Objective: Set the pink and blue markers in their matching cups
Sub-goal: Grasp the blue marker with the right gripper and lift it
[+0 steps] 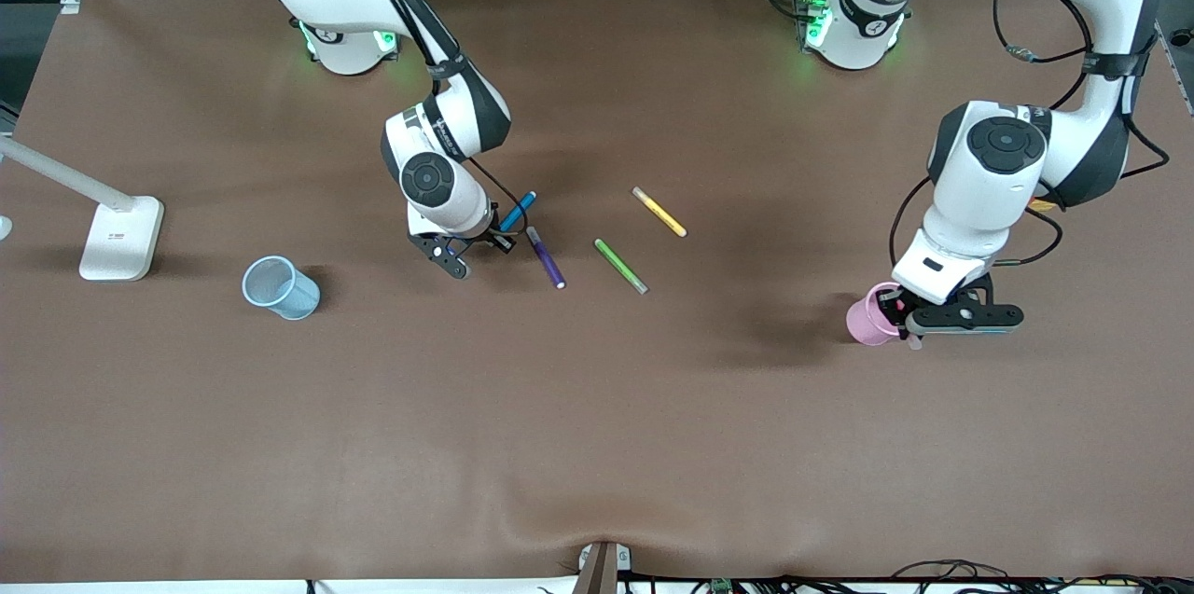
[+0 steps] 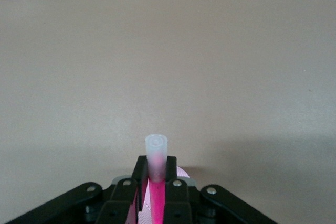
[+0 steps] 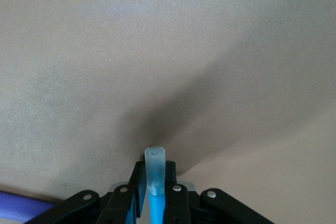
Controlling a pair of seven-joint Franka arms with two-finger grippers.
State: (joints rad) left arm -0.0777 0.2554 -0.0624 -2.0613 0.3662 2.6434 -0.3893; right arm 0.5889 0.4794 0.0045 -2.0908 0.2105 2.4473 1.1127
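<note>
The left gripper (image 1: 909,325) clamps the pink marker (image 2: 155,192) upright between its fingers, just over the pink cup (image 1: 867,316). The right gripper (image 1: 474,251) pinches the blue marker (image 1: 518,211) at table level beside the purple marker (image 1: 546,257), well apart from the blue cup (image 1: 280,287).

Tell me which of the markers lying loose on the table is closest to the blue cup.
The purple marker. It lies toward the right arm's end, nearest the blue cup; the green marker and yellow marker lie further toward the left arm's end.
</note>
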